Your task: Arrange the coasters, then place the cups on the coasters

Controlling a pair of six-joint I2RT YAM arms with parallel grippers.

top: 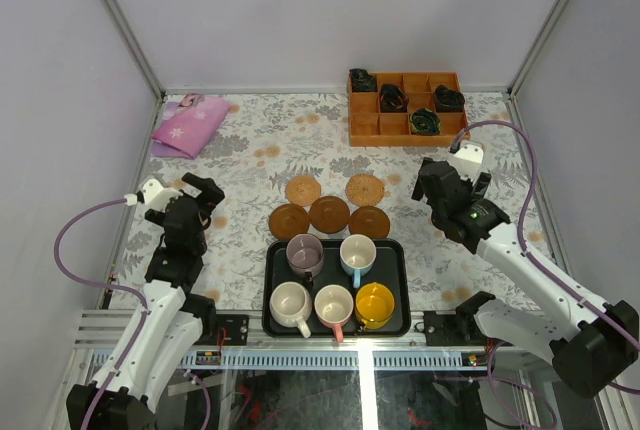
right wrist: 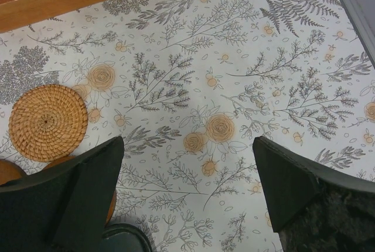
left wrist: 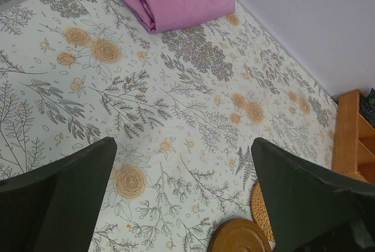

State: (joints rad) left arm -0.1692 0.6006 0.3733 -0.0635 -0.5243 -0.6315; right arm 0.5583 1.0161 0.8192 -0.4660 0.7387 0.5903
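Floral tabletop [top: 250, 150]: coasters [top: 329, 214] btwn L hand [top: 205, 190], R hand [top: 450, 178]

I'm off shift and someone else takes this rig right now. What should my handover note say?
Left gripper: open, empty, left of the coasters.
Right gripper: open, empty, right of them.
Coasters: two woven behind three dark wood, bunched just beyond the black tray.
Cups: mauve, blue-handled, cream, pink-handled, yellow, all in the tray.
Done: nothing evident; no cup on a coaster.
Left: space the coasters, then set one cup on each.
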